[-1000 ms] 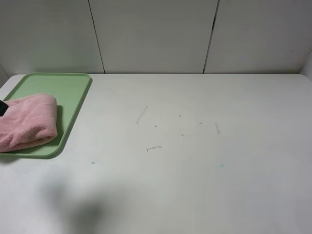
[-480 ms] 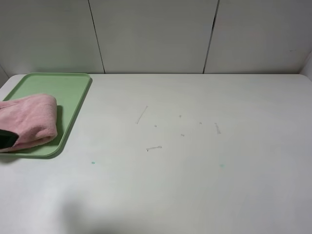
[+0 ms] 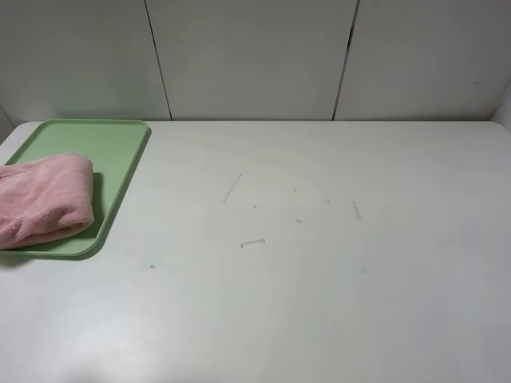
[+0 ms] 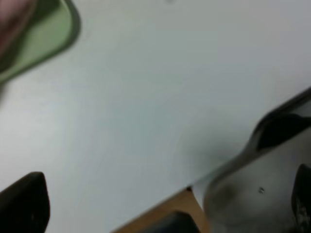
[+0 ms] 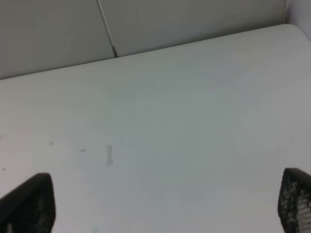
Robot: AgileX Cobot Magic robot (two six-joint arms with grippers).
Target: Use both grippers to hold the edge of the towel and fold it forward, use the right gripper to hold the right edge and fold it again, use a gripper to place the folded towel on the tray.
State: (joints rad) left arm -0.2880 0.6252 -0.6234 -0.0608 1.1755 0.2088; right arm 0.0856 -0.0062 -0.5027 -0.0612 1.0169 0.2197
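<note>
The folded towel (image 3: 41, 199) lies on the tray (image 3: 120, 152) at the left of the frame; the left gripper (image 4: 160, 204) and right gripper (image 5: 165, 204) are both spread wide, holding nothing.

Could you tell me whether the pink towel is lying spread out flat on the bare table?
No, the towel lies folded on the green tray at the table's left edge.

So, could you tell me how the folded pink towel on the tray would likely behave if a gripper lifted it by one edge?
The towel looks soft and thick, with rounded folds, so it would probably droop and partly unfold. Its fluffy pile suggests it is light for its bulk and unlikely to slip from the fingers. Pushed, it would likely bunch against the rim of the tray rather than slide cleanly.
</note>
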